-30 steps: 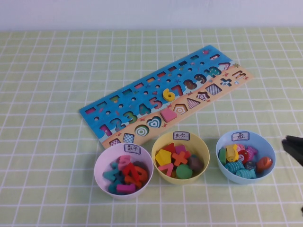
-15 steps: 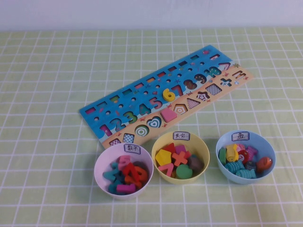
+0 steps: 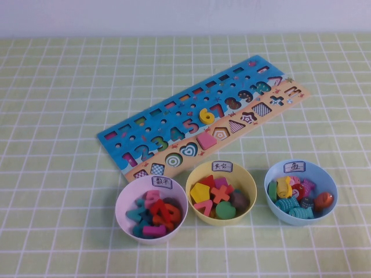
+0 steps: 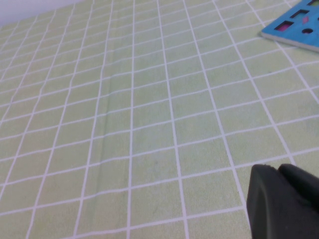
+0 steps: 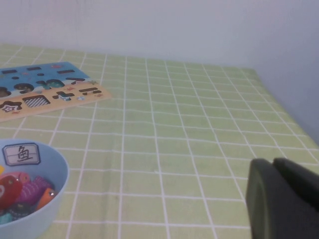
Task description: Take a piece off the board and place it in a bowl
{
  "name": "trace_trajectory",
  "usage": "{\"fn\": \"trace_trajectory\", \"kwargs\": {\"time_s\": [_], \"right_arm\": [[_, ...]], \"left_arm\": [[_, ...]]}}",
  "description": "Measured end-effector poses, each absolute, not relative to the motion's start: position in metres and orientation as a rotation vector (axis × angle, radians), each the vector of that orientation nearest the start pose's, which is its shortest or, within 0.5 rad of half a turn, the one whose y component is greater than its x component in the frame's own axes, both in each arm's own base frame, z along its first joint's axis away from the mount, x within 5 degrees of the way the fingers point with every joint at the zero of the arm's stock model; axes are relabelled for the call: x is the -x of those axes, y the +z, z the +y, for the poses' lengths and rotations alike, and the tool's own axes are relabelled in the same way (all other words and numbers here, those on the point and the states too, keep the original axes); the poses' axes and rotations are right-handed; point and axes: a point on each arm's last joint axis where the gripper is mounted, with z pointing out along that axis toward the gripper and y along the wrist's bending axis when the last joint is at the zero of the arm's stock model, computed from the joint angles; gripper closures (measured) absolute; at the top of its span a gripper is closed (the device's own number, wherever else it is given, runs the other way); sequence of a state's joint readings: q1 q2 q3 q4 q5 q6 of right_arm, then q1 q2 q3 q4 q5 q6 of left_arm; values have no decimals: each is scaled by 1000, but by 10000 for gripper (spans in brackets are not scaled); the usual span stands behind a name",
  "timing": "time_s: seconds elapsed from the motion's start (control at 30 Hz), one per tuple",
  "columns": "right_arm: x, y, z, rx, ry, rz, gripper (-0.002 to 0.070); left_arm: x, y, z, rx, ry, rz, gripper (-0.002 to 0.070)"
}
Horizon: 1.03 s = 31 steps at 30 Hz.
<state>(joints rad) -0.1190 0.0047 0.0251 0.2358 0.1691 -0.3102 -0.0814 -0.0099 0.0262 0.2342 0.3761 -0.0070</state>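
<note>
Only slivers of the robot showed. Left gripper [image 4: 284, 201]: matte black, rounded blocky body, one seam splitting it into two lobes, no screws, cables or markings visible; it sat low over bare cloth, near the left of the board. Right gripper [image 5: 283, 198]: same matte black moulded finish, rounded corners, same single seam; it sat right of the blue bowl. High view showed neither arm.

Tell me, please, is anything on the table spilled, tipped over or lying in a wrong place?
Nothing stands out. The board lies flat, slanted across the table. The star slot sits empty in its strip. The yellow bowl, pink bowl and blue bowl stand upright, nothing spilled. The left gripper and right gripper hover off to the sides.
</note>
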Motion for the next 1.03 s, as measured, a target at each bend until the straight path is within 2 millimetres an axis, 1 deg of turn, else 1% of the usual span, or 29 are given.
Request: {"fn": "trace_trajectory", "kwargs": {"time_s": [0.13, 0.23, 0.37, 0.5, 0.6, 0.77, 1.03], "right_arm": [[-57, 189, -3, -9, -111, 1679, 694], [-57, 187, -4, -21, -106, 1710, 694], [-55, 180, -7, -91, -106, 1781, 694], [-54, 174, -7, -154, -60, 1842, 694], [-53, 172, -7, -119, -85, 1868, 694], [-53, 172, -7, 16, -182, 1881, 694], [-53, 172, -7, 41, -201, 1881, 694]], "left_arm": [[-53, 172, 3, -214, 169, 1857, 680], [-53, 172, 3, -214, 169, 1857, 680], [-53, 172, 3, -214, 169, 1857, 680], [-53, 172, 3, -214, 169, 1857, 680], [-53, 172, 3, -214, 169, 1857, 680], [-53, 172, 3, -214, 169, 1857, 680], [-53, 172, 3, -214, 169, 1857, 680]]}}
